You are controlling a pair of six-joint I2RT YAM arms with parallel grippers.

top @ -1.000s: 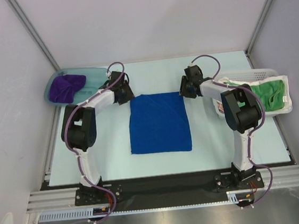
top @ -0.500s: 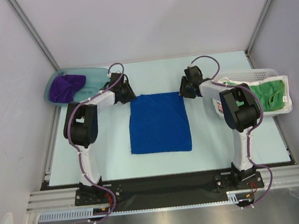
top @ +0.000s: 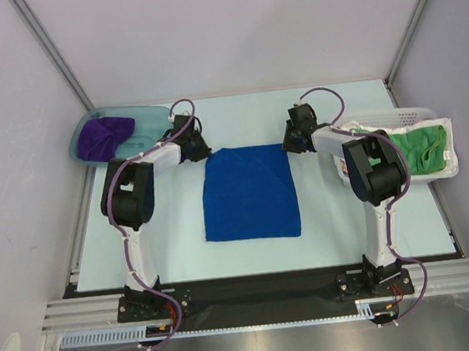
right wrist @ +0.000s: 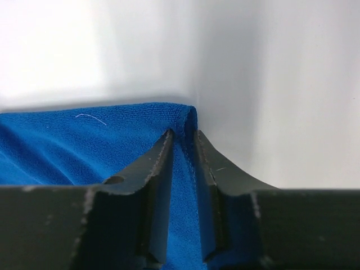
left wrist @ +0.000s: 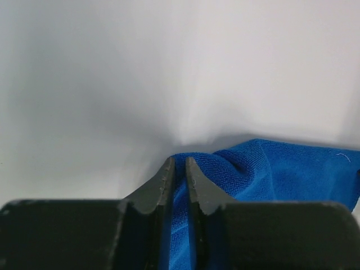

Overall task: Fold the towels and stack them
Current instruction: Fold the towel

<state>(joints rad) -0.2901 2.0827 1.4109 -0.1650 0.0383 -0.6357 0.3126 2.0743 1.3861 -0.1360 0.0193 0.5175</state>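
Note:
A royal blue towel (top: 249, 192) lies flat in the middle of the table. My left gripper (top: 205, 152) is at its far left corner, shut on a pinch of the blue towel (left wrist: 264, 169) between its fingertips (left wrist: 167, 171). At the far right corner my right gripper (top: 286, 146) is shut on the blue towel (right wrist: 90, 146) as well, cloth bunched between the fingers (right wrist: 163, 147). A dark purple towel (top: 103, 136) lies crumpled in the teal tub (top: 151, 115). A green towel (top: 420, 147) fills the white basket (top: 396, 115).
The teal tub sits at the far left corner of the table, close to my left arm. The white basket stands at the right edge, beside my right arm. Grey walls close in the far side and both sides.
Both grippers have closed on the far corners of the blue towel. The left arm's elbow has shifted slightly; the towel still lies flat.

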